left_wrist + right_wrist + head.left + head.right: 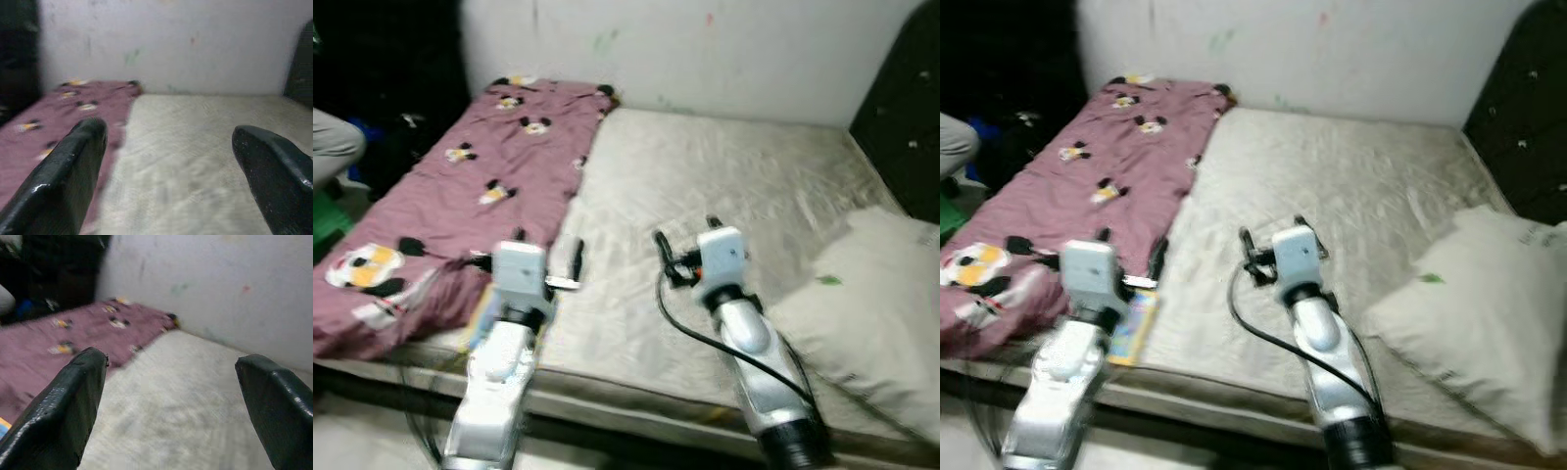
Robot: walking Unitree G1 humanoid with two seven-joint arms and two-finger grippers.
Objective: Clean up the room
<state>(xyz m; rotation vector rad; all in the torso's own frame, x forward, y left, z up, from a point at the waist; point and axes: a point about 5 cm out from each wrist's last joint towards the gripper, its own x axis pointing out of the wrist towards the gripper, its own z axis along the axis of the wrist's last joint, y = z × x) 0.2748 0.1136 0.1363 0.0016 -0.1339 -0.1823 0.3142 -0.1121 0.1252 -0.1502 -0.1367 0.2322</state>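
Both silver arms reach over the bed's near edge, jaws of the left gripper and right gripper spread wide, empty. Mauve cartoon-print blanket lies at ten o'clock, lengthwise toward the wall; left gripper is nearer.

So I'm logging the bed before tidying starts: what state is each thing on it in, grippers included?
Maroon cartoon-print blanket: spread along the bed's left side, near end bunched.
Off-white bare mattress: uncovered.
Pale cream pillow: lying at the right edge.
Left gripper: open, holding nothing, over the blanket's edge.
Right gripper: open, holding nothing, over the mattress.
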